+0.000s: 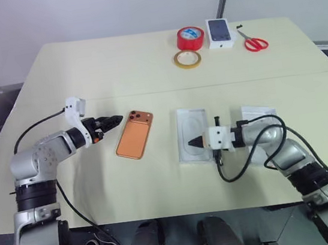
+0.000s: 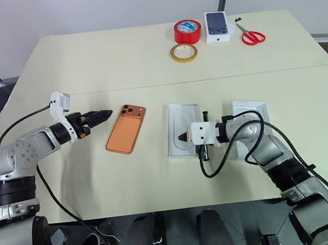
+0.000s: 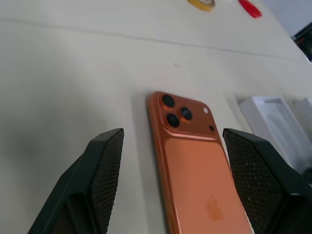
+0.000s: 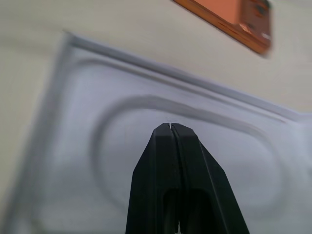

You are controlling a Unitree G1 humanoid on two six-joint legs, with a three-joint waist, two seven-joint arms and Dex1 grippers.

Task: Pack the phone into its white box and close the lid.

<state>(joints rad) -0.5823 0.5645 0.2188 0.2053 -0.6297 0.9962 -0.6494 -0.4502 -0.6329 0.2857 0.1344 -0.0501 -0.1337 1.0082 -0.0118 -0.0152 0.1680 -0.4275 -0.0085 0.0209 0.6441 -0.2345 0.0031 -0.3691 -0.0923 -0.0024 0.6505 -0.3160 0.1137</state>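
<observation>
Black ribbed claw pads [image 3: 108, 168]; glossy rounded phone [image 3: 195, 170].

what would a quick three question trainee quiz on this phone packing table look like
1. True or false: the slim copper-orange phone lies camera side up on the cream table.
2. Which gripper is open: A the left gripper, B the right gripper?
3. Fill in: beside the red tape roll, toward the robot's right, stands a small white box bearing a dark phone ____.

Key: 1 true, its three lenses face up. 2 A: its fingers stand spread either side of the phone's camera end, while the right gripper is shut over the white tray with an oval recess. 3 picture.
</observation>
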